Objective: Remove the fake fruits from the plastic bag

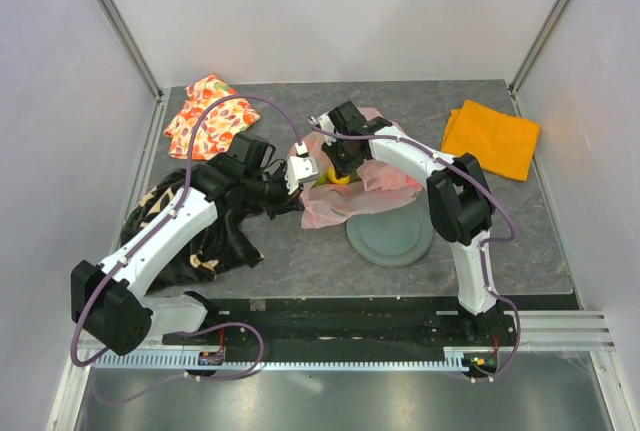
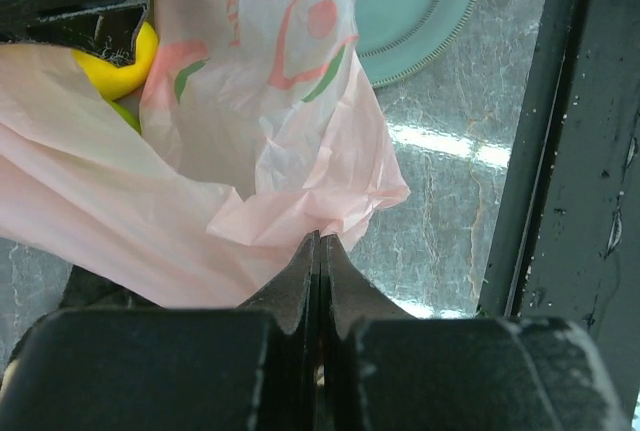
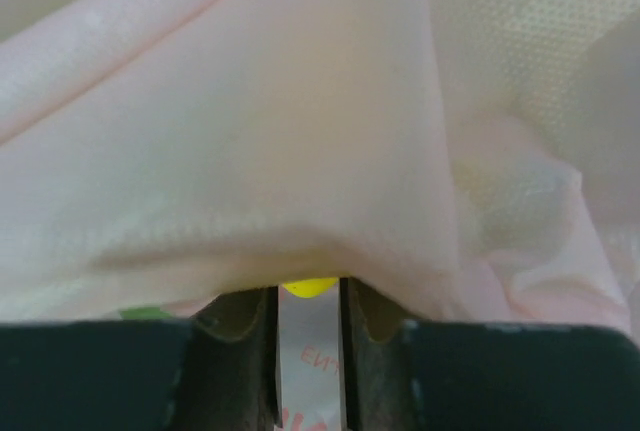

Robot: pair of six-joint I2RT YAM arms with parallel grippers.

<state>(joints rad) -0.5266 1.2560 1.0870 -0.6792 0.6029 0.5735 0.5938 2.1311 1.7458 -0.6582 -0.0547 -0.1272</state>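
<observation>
Between the tips of the right end effector, whose jaws stood only a narrow gap apart deep inside the plastic bag, a yellow fruit showed. Whether it was actually pinched could not be told. At the very tips of the left end effector, closed tight, sat the bag's crumpled rim, held pinched above the desk, with a teal plate farther ahead and to the right. Thin, limp and crinkly, the film would likely sag over anything inside and slide out of a loose hold, so a bunched fold of the rim seemed the right place to hold it. Glossy, hard and light, the fruit would probably slip; gripping across its narrow middle looked safest.
</observation>
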